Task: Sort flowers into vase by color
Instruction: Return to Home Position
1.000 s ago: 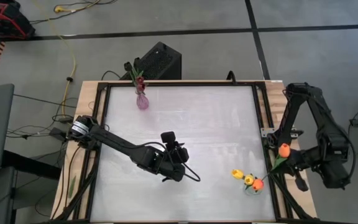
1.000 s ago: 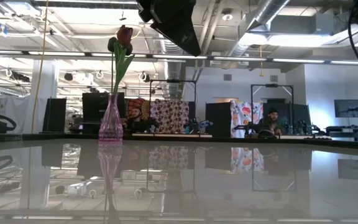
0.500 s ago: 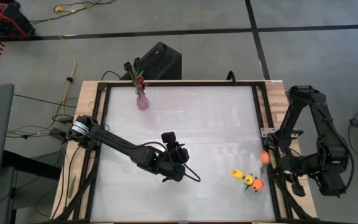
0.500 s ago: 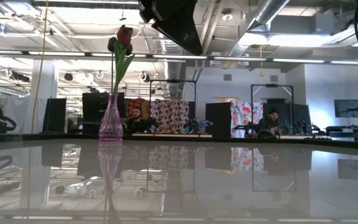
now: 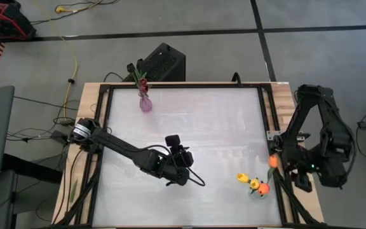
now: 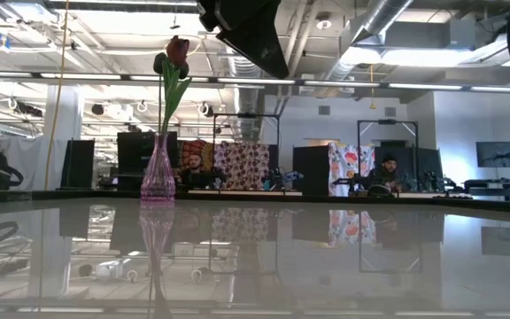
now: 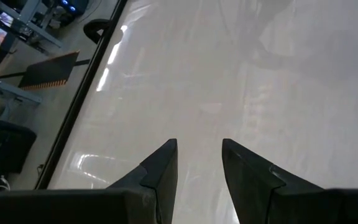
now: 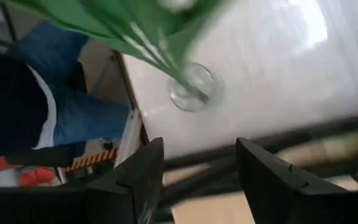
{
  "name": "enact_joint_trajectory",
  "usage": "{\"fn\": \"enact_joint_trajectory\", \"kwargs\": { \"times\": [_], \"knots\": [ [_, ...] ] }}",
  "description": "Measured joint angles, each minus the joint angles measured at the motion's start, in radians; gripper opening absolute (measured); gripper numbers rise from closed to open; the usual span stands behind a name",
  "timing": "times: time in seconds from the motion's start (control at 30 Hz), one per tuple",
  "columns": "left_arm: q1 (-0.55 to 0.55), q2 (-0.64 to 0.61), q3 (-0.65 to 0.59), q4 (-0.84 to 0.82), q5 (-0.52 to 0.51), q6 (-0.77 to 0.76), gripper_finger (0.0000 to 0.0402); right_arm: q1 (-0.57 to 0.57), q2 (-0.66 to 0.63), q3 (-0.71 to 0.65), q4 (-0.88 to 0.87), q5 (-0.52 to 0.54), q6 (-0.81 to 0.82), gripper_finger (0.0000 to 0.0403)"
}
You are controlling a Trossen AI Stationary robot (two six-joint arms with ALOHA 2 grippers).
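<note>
At the right edge of the desk [image 5: 202, 121], the right arm [image 5: 326, 143] hangs just outside the work surface. The right jaws stand part-way open with nothing between them. Its wrist view looks past them straight at the clear vase [image 8: 193, 91] and the green stems [image 8: 148, 28] inside it.

That clear vase [image 5: 257, 192] sits at the lower right of the desk, holding two yellow flowers [image 5: 241, 178] and orange flowers [image 5: 259, 187]. One more orange head [image 5: 272, 161] leans out toward the right arm, very near it. The dark red flowers [image 5: 142, 81] stand in the pink vase [image 5: 145, 104] at the upper left of the desk. So the sorting looks done, and the job in hand is parking the arms.

To do that well, I'd say the right arm wants to lift up and away from the desk with its jaws open. It should give that leaning orange head room, so it doesn't snag a stem and tip the vase.

Lower centre of the desk, the left arm [image 5: 126, 149] reaches out, the left jaws parted part-way and empty above bare desk. Its way back looks free.

Around the desk there's a black box [image 5: 164, 62] behind the top edge and a yellow cable [image 5: 76, 60] on the floor. In the low view a person [image 6: 384, 175] sits far off in the room.
</note>
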Motion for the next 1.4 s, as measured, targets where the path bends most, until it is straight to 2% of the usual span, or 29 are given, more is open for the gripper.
{"fn": "enact_joint_trajectory", "kwargs": {
  "times": [0.13,0.37,0.47,0.67,0.8,0.87,1.0,1.13,1.23,1.4],
  "knots": [
    [-0.006,0.000,0.000,-0.001,0.000,0.001,0.0116,-0.064,-0.011,0.067,-0.153,-0.037,0.007,0.0207],
    [-0.024,0.000,0.000,-0.010,-0.001,0.009,0.0116,-0.258,-0.092,0.093,-0.151,0.058,-0.199,0.0162],
    [-0.034,0.000,0.000,-0.010,-0.001,0.024,0.0116,-0.394,-0.112,0.093,-0.151,0.123,-0.318,0.0135],
    [-0.056,0.000,0.000,-0.043,-0.011,0.029,0.0116,-0.722,-0.118,0.093,-0.132,0.209,-0.674,0.0079],
    [-0.077,0.000,0.000,-0.112,-0.102,0.019,0.0116,-0.959,-0.093,0.092,0.053,0.203,-0.974,0.0054],
    [-0.084,-0.001,0.000,-0.160,-0.136,0.020,0.0116,-1.064,-0.070,0.092,0.186,0.138,-1.133,0.0042],
    [-0.084,-0.035,-0.008,-0.269,-0.136,0.012,0.0116,-1.247,0.002,0.092,0.435,-0.005,-1.406,0.0019],
    [-0.083,-0.133,-0.064,-0.330,-0.135,-0.005,0.0116,-1.390,0.071,0.092,0.602,-0.134,-1.565,0.0016],
    [-0.088,-0.263,-0.144,-0.344,-0.134,-0.042,0.0116,-1.459,0.117,0.092,0.670,-0.207,-1.609,0.0026],
    [-0.098,-0.554,-0.375,-0.263,-0.099,-0.102,0.0116,-1.474,0.138,0.034,0.797,-0.234,-1.669,0.0028]
  ]
}}
